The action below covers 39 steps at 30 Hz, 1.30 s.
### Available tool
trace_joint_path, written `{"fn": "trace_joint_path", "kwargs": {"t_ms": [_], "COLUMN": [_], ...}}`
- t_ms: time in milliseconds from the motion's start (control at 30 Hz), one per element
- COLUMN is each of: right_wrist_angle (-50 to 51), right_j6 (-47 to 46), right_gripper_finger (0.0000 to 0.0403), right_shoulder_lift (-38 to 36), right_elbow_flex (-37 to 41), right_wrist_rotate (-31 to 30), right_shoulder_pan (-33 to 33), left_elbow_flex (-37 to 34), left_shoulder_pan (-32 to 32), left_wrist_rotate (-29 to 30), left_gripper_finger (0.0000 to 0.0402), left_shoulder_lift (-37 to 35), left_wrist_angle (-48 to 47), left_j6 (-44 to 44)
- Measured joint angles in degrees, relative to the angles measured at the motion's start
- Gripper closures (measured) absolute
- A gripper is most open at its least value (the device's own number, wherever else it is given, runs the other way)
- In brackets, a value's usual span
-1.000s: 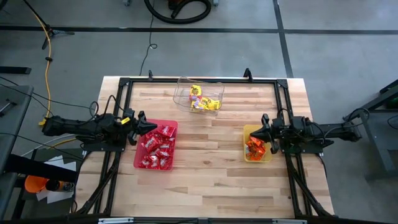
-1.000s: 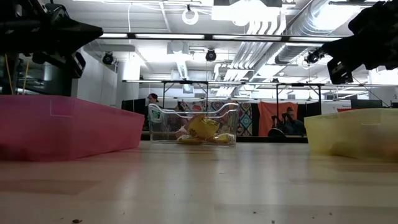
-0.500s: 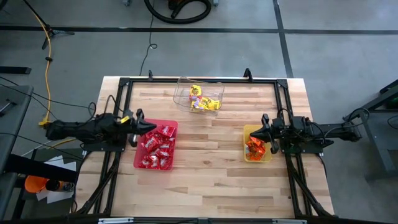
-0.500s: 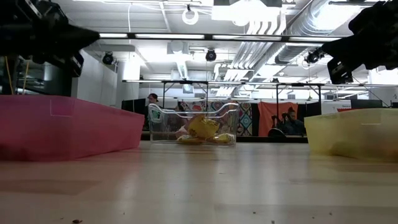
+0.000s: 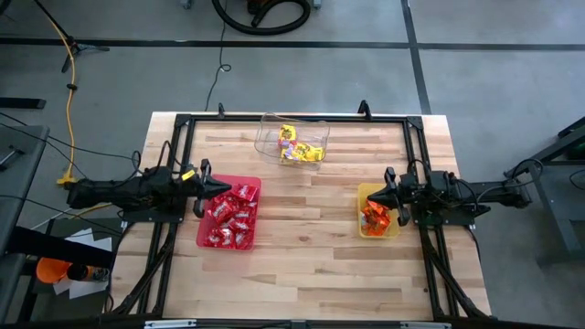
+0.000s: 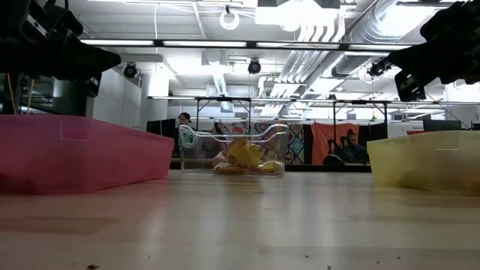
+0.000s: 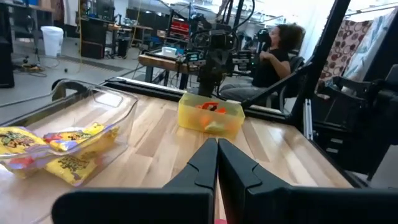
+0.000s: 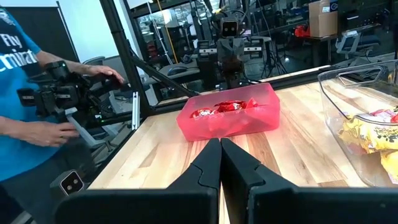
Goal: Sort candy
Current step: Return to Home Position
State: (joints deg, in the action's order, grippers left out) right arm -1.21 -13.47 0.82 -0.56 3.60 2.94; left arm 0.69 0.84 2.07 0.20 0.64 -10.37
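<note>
A: Candy status? High view, 12 o'clock at the far edge.

B: No loose candy is seen on the surface (image 5: 311, 260). The red candy (image 5: 228, 219) is held in the red tray (image 5: 200, 236), and the orange candy (image 5: 373, 217) in the yellow tray (image 5: 396, 233). The yellow candy (image 5: 294, 146) is held in the clear tray (image 5: 270, 128) at 12 o'clock. Sorting is judged finished.

A: Jaws?

B: Both pairs are pressed together with nothing gripped, as shown in each wrist view. The left jaws are pointed at 3 o'clock, tips over the red tray's 10 o'clock corner. The right jaws are pointed at 9 o'clock, tips over the yellow tray's 12 o'clock end. In the low view both are carried well above the rims.

A: Relation that matters for pulling back?

B: Each arm's long axis is laid along the 9–3 line. The red candy is found at 5 o'clock from the left tips and below them. The orange candy is found at 5 o'clock from the right tips, also below. A straight withdrawal is judged enough: left arm (image 5: 119, 190) toward 9, right arm (image 5: 475, 194) toward 3. No wrapper is touched, so none should be dragged.
</note>
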Motion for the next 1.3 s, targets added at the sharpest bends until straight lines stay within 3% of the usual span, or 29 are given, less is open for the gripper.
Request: {"fn": "trace_joint_path", "kwargs": {"t_ms": [1300], "right_wrist_angle": [0.02], "right_j6": [0.0], "right_gripper_finger": [0.0402], "right_shoulder_lift": [0.0], "right_elbow_flex": [0.0], "right_wrist_rotate": [0.0], "right_shoulder_pan": [-0.02], "left_elbow_flex": [0.0], "left_shoulder_pan": [0.0], "left_wrist_rotate": [0.07], "left_gripper_finger": [0.0401], "left_shoulder_lift": [1.12], "left_wrist_angle": [0.08], "left_j6": [-0.99]}}
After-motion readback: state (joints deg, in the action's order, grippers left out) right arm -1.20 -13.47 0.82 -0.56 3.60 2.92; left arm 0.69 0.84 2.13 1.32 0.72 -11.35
